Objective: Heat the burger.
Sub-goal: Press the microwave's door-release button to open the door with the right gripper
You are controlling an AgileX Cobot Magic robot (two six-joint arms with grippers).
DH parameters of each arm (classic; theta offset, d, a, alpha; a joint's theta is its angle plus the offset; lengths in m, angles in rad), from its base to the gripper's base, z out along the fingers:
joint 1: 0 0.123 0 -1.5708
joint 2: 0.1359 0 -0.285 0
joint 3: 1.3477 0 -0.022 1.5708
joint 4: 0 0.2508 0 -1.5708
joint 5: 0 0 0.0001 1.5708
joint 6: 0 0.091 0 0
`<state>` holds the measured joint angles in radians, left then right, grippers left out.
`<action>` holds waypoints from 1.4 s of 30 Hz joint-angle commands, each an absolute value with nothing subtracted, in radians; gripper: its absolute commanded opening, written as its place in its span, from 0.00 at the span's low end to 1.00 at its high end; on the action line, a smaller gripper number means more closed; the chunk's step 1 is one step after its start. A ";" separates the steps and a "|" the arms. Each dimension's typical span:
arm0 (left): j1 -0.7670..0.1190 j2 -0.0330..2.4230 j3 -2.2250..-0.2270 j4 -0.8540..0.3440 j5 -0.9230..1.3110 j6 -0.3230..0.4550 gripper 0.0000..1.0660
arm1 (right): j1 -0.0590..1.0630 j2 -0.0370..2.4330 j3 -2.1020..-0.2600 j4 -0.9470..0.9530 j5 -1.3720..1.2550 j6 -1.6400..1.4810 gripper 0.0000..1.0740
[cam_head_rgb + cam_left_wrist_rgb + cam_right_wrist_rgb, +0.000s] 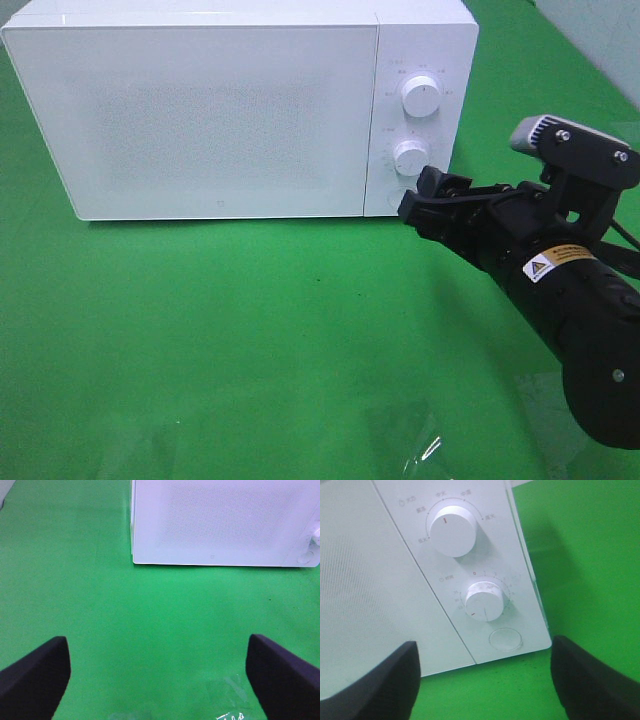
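Facing the right end effector, the microwave has a smooth, faintly glossy white shell. Its door is speckled with fine dots. The upper knob and lower knob look like smooth white plastic. The end effector's fingers are matt black. Beneath it the table is matt green, cloth-like. A shiny, crinkled clear film lies by the left end effector.
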<state>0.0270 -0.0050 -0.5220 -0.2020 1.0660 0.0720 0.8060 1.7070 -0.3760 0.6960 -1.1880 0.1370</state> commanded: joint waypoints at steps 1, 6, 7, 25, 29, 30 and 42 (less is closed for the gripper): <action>0.030 -0.009 -0.519 -0.208 1.058 0.068 0.82 | 0.809 1.708 -0.385 0.685 -1.191 0.296 0.61; 0.030 -0.009 -0.519 -0.208 1.058 0.068 0.82 | 0.809 1.708 -0.385 0.684 -1.191 0.700 0.49; 0.030 -0.009 -0.519 -0.208 1.058 0.068 0.82 | 0.809 1.708 -0.385 0.684 -1.191 0.827 0.43; 0.030 -0.009 -0.519 -0.208 1.058 0.068 0.82 | 0.808 1.716 -0.385 0.684 -1.059 1.353 0.00; 0.030 -0.009 -0.519 -0.208 1.058 0.068 0.82 | 0.806 1.738 -0.385 0.681 -1.057 1.364 0.00; 0.030 -0.009 -0.519 -0.208 1.058 0.068 0.82 | 0.806 1.753 -0.386 0.683 -1.060 1.384 0.00; 0.030 -0.009 -0.519 -0.208 1.058 0.068 0.82 | 0.806 1.852 -0.452 0.653 -1.059 1.439 0.00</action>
<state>0.0270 -0.0050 -0.5220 -0.2020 1.0660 0.0720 0.8060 1.8500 -0.4450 0.6680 -1.0610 1.4350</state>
